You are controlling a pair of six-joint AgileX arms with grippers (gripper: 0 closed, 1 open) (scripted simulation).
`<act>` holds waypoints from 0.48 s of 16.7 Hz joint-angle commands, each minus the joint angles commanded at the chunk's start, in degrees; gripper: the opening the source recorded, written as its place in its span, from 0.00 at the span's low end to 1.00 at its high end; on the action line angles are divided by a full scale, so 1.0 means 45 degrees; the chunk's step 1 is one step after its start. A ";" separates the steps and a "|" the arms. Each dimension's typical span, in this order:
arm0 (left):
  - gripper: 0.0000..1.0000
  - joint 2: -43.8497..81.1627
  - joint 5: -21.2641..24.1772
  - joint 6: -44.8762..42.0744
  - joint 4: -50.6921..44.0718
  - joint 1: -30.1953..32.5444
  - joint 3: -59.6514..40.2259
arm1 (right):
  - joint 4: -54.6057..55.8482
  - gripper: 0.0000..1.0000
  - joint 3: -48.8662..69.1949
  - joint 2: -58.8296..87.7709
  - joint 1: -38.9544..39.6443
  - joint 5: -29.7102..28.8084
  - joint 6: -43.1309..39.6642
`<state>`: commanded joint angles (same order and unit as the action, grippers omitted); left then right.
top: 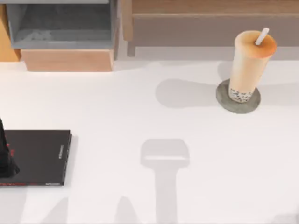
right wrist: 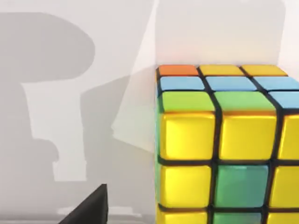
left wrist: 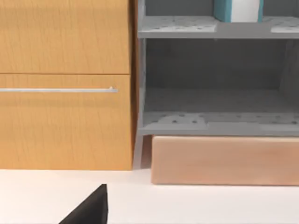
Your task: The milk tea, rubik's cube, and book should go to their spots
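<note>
1. Table: white top and the landmark for this list. A wooden cabinet and a grey shelf unit stand along its far edge.
2. Book: black, thin, with red marks, lying flat at the table's left edge. Nothing rests on it.
3. Left arm: a dark shape over the book's left end at the table's left edge. Its grip cannot be told.
4. Box: teal and white, upright on the upper shelf beyond the table's far edge, well apart from the book.
5. Milk tea: upright on the grey disc at the table's far right. This part looks done.
6. Rubik's cube: seen close in the right wrist view, above the white table top. Whether the right arm pinches it cannot be told.
7. Risks, as a judgement: the cup is tall and narrow-based, so a passing arm could tip it. Pulling the book off the table could catch its edge and drop it. If held loosely, the cube could slip.
</note>
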<state>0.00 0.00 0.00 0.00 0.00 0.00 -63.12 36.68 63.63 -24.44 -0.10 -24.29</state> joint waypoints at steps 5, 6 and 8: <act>1.00 0.0000 0.0000 0.0000 0.0000 0.0000 0.0000 | 0.2062 1.00 -0.1494 0.0517 0.0008 0.0004 0.0011; 1.00 0.0000 0.0000 0.0000 0.0000 0.0000 0.0000 | 0.2115 1.00 -0.1541 0.0558 0.0007 0.0004 0.0009; 1.00 0.0000 0.0000 0.0000 0.0000 0.0000 0.0000 | 0.2115 1.00 -0.1541 0.0558 0.0007 0.0004 0.0009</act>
<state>0.00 0.00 0.00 0.00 0.00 0.00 -53.60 29.75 66.14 -24.41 -0.08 -24.24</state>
